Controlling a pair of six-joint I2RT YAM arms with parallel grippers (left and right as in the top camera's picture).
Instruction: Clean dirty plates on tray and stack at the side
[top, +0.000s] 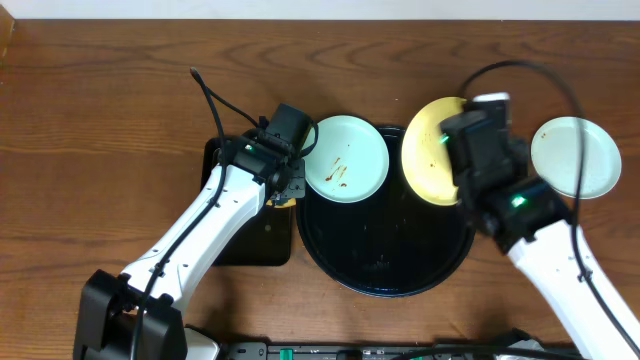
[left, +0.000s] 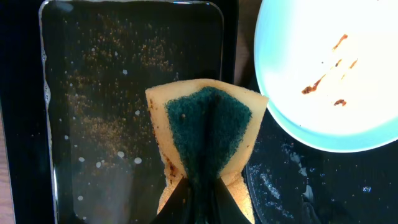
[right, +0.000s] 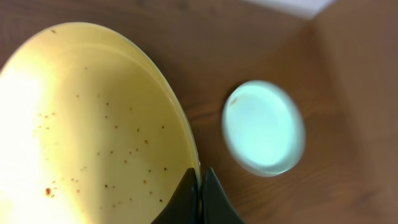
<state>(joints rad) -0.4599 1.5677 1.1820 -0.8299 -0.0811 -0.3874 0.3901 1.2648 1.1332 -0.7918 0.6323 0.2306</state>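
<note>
The round black tray (top: 385, 270) holds a mint-green plate (top: 346, 158) with brown smears at its upper left rim; it also shows in the left wrist view (left: 323, 68). My left gripper (top: 287, 188) is shut on a yellow sponge with a green scrub face (left: 205, 130), just left of that plate. My right gripper (top: 462, 165) is shut on the rim of the pale yellow plate (top: 430, 150), held tilted over the tray's upper right; small brown specks dot it (right: 87, 124). A clean-looking mint plate (top: 575, 157) lies on the wood at the right, also in the right wrist view (right: 264, 127).
A rectangular black tray (top: 240, 240) with wet specks lies left of the round tray, under my left arm; it also shows in the left wrist view (left: 118, 93). Bare wood tabletop (top: 90, 150) extends left and behind. A black cable (top: 210, 95) loops above the left arm.
</note>
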